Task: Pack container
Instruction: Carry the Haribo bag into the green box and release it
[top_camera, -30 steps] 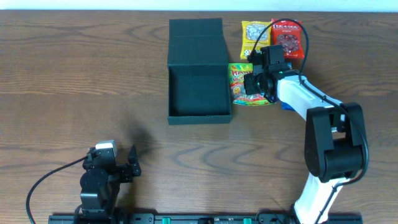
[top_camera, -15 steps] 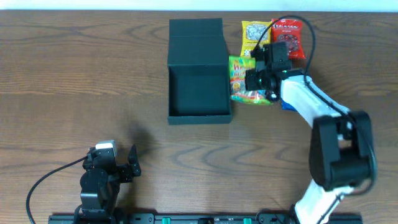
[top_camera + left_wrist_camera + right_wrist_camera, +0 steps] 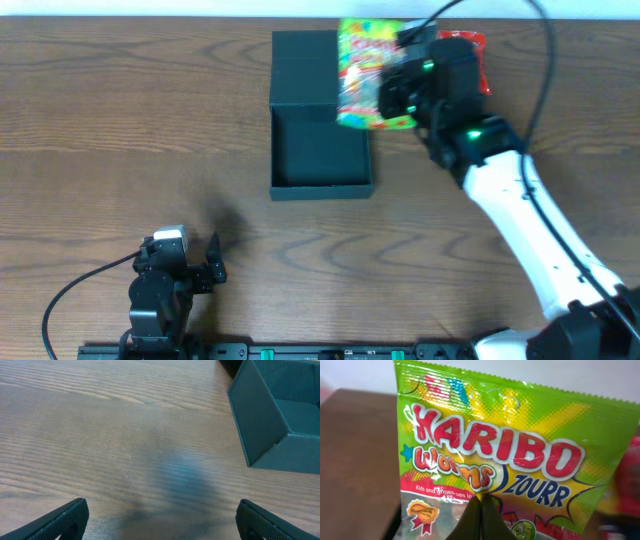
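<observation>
The right gripper (image 3: 396, 96) is pinching a green and yellow Haribo Worms packet (image 3: 364, 70) by its middle; in the right wrist view the dark fingertips (image 3: 479, 519) are pressing together on the foil, and the packet (image 3: 495, 455) is standing upright and filling most of that picture; from overhead the packet is hanging over the right side of the container (image 3: 315, 140), overlapping its lid flap and the top of its right wall; the container is sitting on the wooden table (image 3: 120, 130) near the far edge, open, with the flap lying flat behind it and its inside showing dark; a red snack packet (image 3: 473, 52) is lying just beyond the right arm, partly hidden by it; the left gripper (image 3: 209, 266) is resting low near the front edge, well apart from the container, with its fingers spread wide and grasping nothing; its wrist camera is showing bare wood and a corner of the container (image 3: 280, 425) at upper right.
</observation>
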Motion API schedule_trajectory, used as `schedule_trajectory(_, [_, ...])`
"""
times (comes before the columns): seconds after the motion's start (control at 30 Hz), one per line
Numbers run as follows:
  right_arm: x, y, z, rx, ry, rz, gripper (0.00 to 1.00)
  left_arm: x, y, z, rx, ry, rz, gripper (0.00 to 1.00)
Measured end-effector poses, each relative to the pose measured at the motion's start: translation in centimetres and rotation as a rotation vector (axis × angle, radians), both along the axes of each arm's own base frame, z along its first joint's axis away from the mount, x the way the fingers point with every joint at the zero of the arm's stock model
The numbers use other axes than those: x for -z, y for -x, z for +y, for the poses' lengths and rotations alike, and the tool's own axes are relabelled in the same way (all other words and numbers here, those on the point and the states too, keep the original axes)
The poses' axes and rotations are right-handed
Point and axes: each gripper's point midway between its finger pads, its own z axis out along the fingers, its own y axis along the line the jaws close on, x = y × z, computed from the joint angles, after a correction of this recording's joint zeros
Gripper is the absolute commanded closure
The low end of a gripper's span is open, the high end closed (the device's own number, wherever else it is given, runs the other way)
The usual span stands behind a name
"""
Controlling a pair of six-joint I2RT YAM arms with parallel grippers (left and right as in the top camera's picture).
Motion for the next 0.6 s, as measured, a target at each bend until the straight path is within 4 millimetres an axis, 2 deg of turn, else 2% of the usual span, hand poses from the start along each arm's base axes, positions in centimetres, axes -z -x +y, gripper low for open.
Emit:
schedule_trajectory(0.1, [2.1,1.0,3.4,-0.049,-0.028,0.068,0.99,0.0,0.0,0.0,0.0,0.0,0.0,0.05])
schedule_trajectory(0.2, [5.1,1.6,6.2,-0.073,-0.042,0.147,0.99,0.0,0.0,0.0,0.0,0.0,0.0,0.05])
schedule_trajectory(0.3, [8.8,2.3,8.1,-0.083,-0.032,0.235,0.99,0.0,0.0,0.0,0.0,0.0,0.0,0.05])
schedule_trajectory(0.43, [12.3,3.2,9.8,-0.073,-0.02,0.32,0.99,0.0,0.0,0.0,0.0,0.0,0.0,0.05])
schedule_trajectory(0.47, [12.9,3.4,10.1,-0.073,-0.017,0.333,0.95,0.0,0.0,0.0,0.0,0.0,0.0,0.05])
schedule_trajectory(0.53, [13.4,3.6,10.8,-0.075,-0.021,0.344,0.29,0.0,0.0,0.0,0.0,0.0,0.0,0.05])
schedule_trajectory(0.57, [13.2,3.6,11.1,-0.078,-0.031,0.334,0.01,0.0,0.0,0.0,0.0,0.0,0.0,0.05])
schedule_trajectory(0.6, [12.8,3.4,11.4,-0.08,-0.043,0.319,0.01,0.0,0.0,0.0,0.0,0.0,0.0,0.05])
